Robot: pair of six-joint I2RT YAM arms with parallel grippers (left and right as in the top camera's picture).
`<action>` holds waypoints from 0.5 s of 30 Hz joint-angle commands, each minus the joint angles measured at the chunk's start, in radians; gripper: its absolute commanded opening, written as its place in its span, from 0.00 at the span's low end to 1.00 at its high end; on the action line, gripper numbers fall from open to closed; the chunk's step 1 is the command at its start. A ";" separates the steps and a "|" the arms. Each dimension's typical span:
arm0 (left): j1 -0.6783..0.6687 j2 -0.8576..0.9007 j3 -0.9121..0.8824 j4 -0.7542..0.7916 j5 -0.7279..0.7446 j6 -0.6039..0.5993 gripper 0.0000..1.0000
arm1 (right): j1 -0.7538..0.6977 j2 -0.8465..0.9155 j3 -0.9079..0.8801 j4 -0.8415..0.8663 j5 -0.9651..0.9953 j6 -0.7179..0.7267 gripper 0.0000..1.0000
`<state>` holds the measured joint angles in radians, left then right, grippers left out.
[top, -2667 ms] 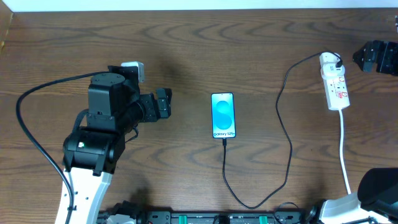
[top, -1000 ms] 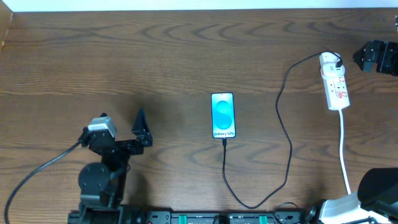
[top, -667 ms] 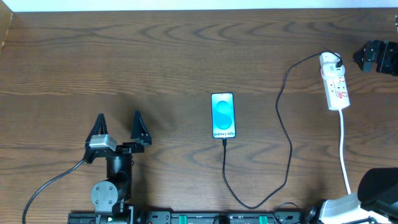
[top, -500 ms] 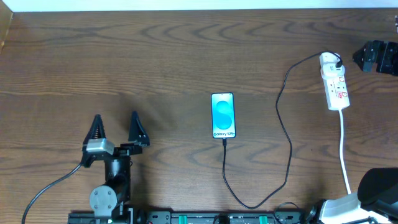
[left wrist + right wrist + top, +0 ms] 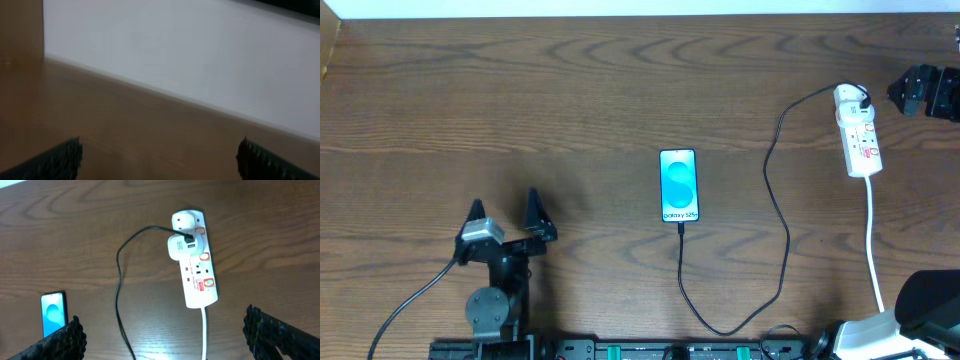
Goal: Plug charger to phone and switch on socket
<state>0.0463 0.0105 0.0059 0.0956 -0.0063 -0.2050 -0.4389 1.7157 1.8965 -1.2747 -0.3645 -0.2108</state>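
Socket point(image 5: 857, 131) lies just left of the right gripper point(image 5: 163, 320), long axis near-far; right arm nearer. Both grippers wide open, empty; left gripper point(image 5: 504, 202) near-left

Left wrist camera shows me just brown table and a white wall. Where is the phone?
Observer: The phone lies mid-table, screen glowing blue, to the right of your open left end effector.
Operator: Is the charger in it?
Observer: The black charger cable's tip meets the phone's near edge.
Operator: And the socket?
Observer: The socket lies at the far right, with a white adapter plugged into it.
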 commanded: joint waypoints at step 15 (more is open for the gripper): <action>0.010 -0.009 -0.002 -0.169 -0.003 0.021 0.99 | 0.006 -0.005 0.007 -0.001 0.000 0.008 0.99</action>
<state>0.0505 0.0109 0.0158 -0.0235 0.0029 -0.2039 -0.4389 1.7157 1.8965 -1.2751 -0.3645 -0.2108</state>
